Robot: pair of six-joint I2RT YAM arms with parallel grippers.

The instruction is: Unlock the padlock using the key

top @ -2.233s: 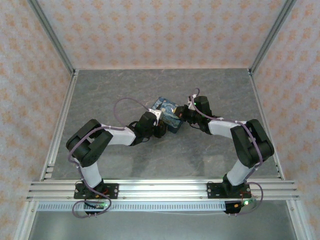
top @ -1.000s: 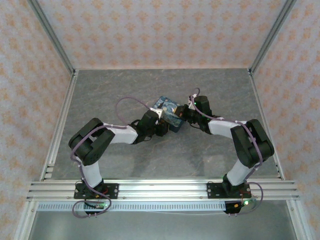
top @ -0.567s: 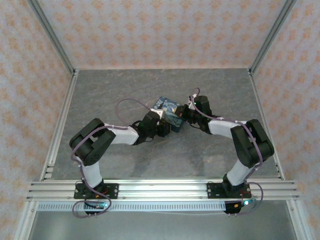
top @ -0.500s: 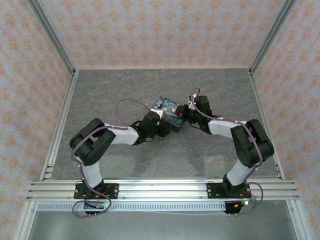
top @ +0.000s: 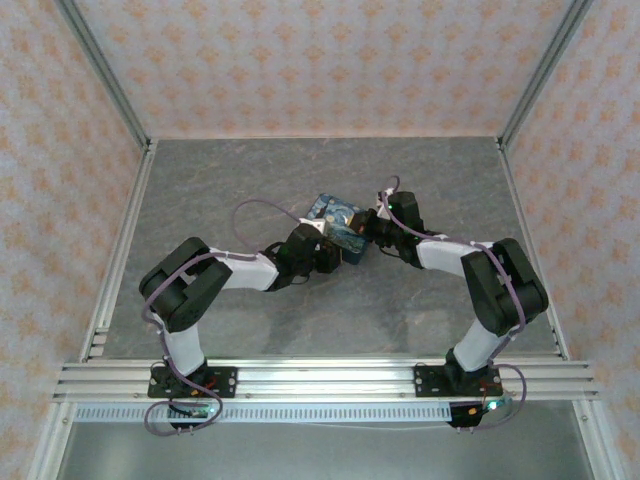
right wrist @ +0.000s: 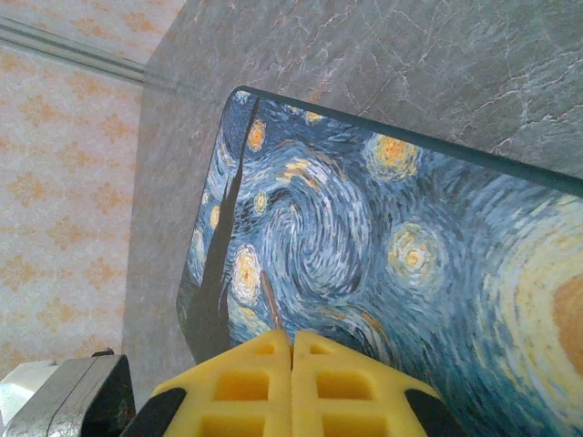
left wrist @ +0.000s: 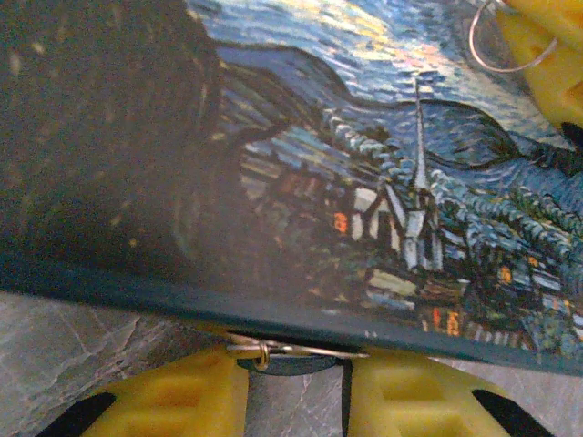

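Near the middle of the top view, a dark blue painted tin [top: 333, 212] lay on the grey table [top: 230, 180], and the two arms met at it from either side. The left hand [top: 337, 257] was at the tin's lower edge, and the right hand [top: 366, 230] was against its right side.

In the left wrist view, at bottom centre along the tin's lower edge, sat a small dark body with a thin silvery wire across it. As far as could be told, this was the padlock [left wrist: 290, 364]. It lay in the gap between the left hand's yellow fingers [left wrist: 173, 401]. Those fingers stood apart, and whether they pinched the padlock could not be told.

At the upper right of that view, a thin silvery ring [left wrist: 474, 47] hung just beside a yellow finger of the right hand.

In the right wrist view, at bottom centre, the right hand's fingers were pressed tight together in front of the tin's swirled painting.
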